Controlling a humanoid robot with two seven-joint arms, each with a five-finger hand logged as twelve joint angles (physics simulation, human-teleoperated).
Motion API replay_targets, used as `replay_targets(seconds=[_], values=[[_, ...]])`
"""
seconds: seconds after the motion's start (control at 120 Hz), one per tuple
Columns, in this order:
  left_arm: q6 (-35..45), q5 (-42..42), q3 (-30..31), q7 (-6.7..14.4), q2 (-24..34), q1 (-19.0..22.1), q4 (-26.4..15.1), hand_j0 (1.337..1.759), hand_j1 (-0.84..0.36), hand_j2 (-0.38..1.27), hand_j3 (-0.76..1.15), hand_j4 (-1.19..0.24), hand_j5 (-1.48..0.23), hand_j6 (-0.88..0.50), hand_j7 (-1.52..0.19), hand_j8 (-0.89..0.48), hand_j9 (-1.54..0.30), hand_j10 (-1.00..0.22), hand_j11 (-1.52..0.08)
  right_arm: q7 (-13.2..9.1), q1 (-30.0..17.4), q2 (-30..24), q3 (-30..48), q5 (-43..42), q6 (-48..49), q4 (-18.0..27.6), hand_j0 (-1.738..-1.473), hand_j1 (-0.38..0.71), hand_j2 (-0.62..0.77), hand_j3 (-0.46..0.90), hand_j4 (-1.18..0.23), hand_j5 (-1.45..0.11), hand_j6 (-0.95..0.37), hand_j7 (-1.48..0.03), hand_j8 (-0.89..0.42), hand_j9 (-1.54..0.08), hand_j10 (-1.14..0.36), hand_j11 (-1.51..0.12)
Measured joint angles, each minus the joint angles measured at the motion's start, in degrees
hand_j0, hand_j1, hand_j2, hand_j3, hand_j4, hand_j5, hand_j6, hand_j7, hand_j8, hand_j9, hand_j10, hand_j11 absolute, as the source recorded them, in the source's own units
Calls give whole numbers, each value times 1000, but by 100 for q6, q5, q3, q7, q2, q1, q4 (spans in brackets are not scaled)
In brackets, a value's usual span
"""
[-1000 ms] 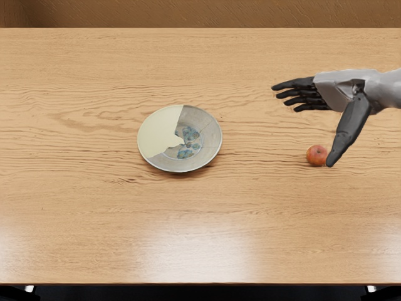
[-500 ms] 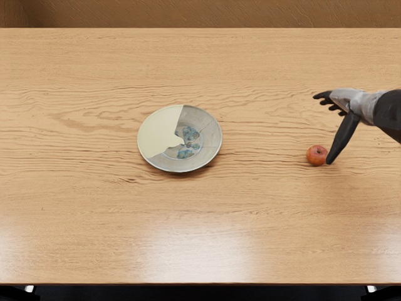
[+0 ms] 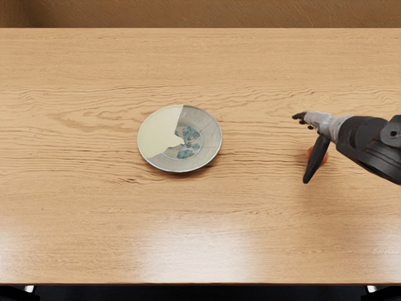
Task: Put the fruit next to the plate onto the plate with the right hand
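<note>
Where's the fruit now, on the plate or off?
Off. The fruit lies on the table right of the plate, mostly hidden behind the right hand.

We see a light-brown wooden table [image 3: 94,207] with strong wavy grain, smooth and lacquered, glossy toward its near edge. The round cream-and-grey plate [image 3: 145,135] is glazed ceramic with a soft sheen. The grey-and-black right hand [image 3: 321,125] is matt. The small orange-red fruit [image 3: 326,157], mostly hidden, may be smooth-skinned.
</note>
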Motion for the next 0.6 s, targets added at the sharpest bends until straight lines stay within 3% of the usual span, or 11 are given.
replay_targets(seconds=[0.6], values=[[0,0,2,0,0,0,0,1658,55,49,0,-245,-318,-245,-318,-245,-318,-245,-318,0,-305,231,-333,-7,-1126,2,-1658,-254,-15,0,-81,-104,-82,-104,-82,-104,-81,-104]])
